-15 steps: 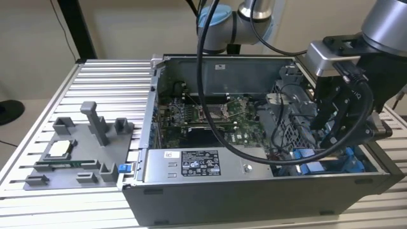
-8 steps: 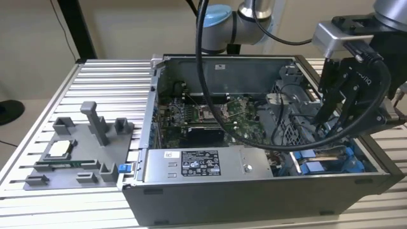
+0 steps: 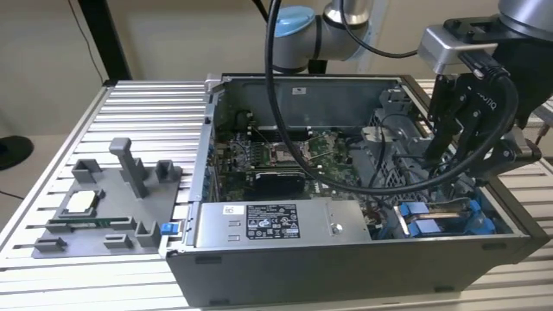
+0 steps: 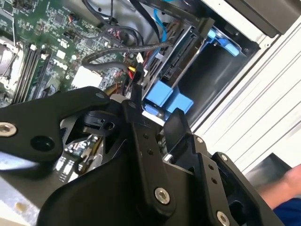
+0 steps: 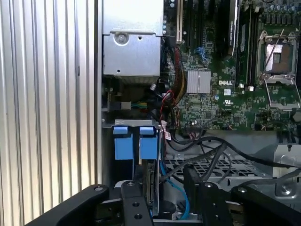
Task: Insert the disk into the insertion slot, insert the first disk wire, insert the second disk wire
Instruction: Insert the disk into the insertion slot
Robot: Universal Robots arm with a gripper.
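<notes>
The disk [image 4: 181,49] stands on edge in the insertion slot [image 4: 209,77], its blue carrier tabs [image 5: 134,141] pointing into the case. In the exterior view the tabs [image 3: 421,220] sit at the case's front right corner, between the slot's blue rails [image 3: 482,219]. My gripper [image 3: 432,155] reaches down into the case just above them. In both wrist views its black fingers [image 4: 136,127] stand apart, open, with nothing gripped, and the gripper [image 5: 162,181] is held above the disk. A thin blue cable [image 5: 175,190] and black cables [image 5: 207,146] run beside the disk; I cannot tell where their ends go.
The open computer case [image 3: 346,259] lies on a ribbed aluminium table [image 3: 147,110]. A silver box with a sticker [image 3: 272,223] sits at the case's front, the motherboard [image 3: 285,155] behind. A grey fixture tray with posts [image 3: 103,207] stands at the exterior view's left. A blue sleeve [image 4: 287,209] shows.
</notes>
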